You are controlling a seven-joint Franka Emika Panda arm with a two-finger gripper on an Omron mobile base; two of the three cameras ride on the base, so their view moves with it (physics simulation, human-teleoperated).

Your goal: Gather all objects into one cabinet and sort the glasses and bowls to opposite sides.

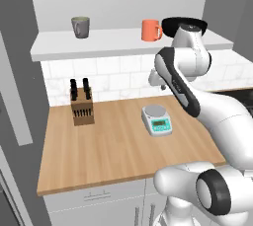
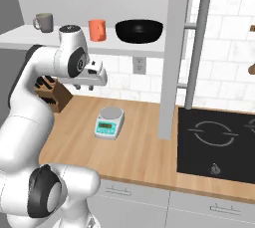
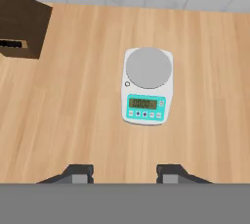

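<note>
The wooden table (image 1: 113, 146) carries a knife block (image 1: 82, 105) near the tiled wall and a white scale (image 1: 157, 119) well apart from it. Above, on the white cabinet shelf (image 1: 99, 42), stand a black bowl (image 2: 139, 30), an orange mug (image 1: 150, 30) just beside it, and a grey-green cup (image 1: 80, 26) well apart at the other end. The gripper (image 3: 125, 171) hangs over the table above the scale, jaws partly apart and holding nothing.
</note>
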